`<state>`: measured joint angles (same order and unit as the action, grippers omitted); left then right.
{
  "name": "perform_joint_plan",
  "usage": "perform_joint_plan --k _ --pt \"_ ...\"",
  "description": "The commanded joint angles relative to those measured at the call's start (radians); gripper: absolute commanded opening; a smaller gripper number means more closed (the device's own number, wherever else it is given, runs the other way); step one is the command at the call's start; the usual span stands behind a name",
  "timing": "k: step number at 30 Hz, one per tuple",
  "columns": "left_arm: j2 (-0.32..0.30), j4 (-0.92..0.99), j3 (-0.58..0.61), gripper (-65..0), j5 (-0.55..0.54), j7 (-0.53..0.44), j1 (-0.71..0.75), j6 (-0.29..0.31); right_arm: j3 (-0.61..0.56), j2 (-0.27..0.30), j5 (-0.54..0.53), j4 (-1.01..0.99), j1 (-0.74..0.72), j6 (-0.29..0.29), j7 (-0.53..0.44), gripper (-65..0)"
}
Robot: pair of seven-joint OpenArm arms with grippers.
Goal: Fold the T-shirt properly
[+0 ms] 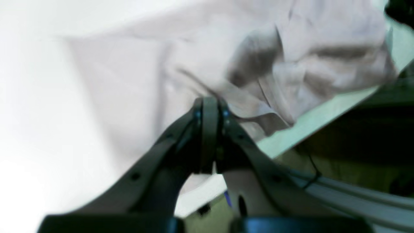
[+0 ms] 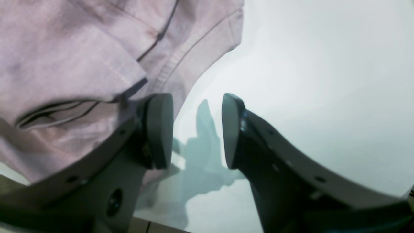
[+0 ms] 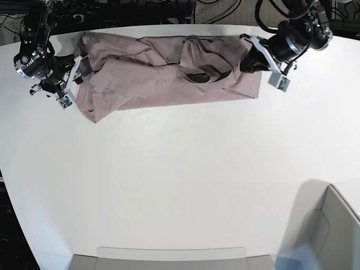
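The mauve-pink T-shirt [image 3: 163, 70] lies crumpled in a long band across the far side of the white table [image 3: 180, 169]. My left gripper [image 1: 210, 105] is at the shirt's right end in the base view [image 3: 249, 59], with its jaws closed together, empty, above the shirt [image 1: 200, 58]. My right gripper [image 2: 195, 129] is open at the shirt's left end in the base view [image 3: 79, 66]. One of its fingers [image 2: 160, 129] is above the shirt's edge [image 2: 81, 64], and the other is over bare table.
The table's far edge [image 1: 310, 119] runs just behind the shirt, with dark cables and framing beyond it. A grey bin [image 3: 332, 225] stands at the near right corner. A pale flat tray [image 3: 169, 257] lies at the near edge.
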<state>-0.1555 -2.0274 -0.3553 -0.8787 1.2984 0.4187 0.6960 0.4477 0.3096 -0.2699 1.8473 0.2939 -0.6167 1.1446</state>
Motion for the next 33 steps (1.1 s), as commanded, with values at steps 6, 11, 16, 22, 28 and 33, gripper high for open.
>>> perform_joint_plan --k 6,11,16,22,28,33 --pt "-0.013 -0.008 -0.061 -65.0 -0.033 -0.021 -0.005 0.002 0.004 0.015 -0.006 0.016 -0.009 -0.009 -0.010 -40.1" --pt "-0.013 -0.006 0.014 -65.0 0.103 -0.023 -0.034 0.002 0.003 0.015 -0.006 0.016 -0.017 -0.009 -0.010 -40.1" --pt "-0.011 -0.002 0.144 -65.0 0.250 -0.023 -0.044 0.002 0.003 0.015 -0.006 0.016 -0.019 -0.009 -0.010 -40.1" --pt "-0.009 0.061 0.335 -65.0 0.326 -0.023 -0.131 0.002 0.003 0.013 -0.006 0.018 -0.019 -0.009 -0.010 -40.1" --pt "0.044 0.101 0.396 -65.0 0.326 -0.047 -0.191 0.002 0.004 0.013 -0.006 0.021 -0.017 -0.009 -0.010 -40.1" --pt "0.052 0.193 0.414 -65.0 0.326 -0.055 -0.260 0.002 0.004 0.013 -0.007 0.021 -0.017 -0.009 -0.010 -40.1"
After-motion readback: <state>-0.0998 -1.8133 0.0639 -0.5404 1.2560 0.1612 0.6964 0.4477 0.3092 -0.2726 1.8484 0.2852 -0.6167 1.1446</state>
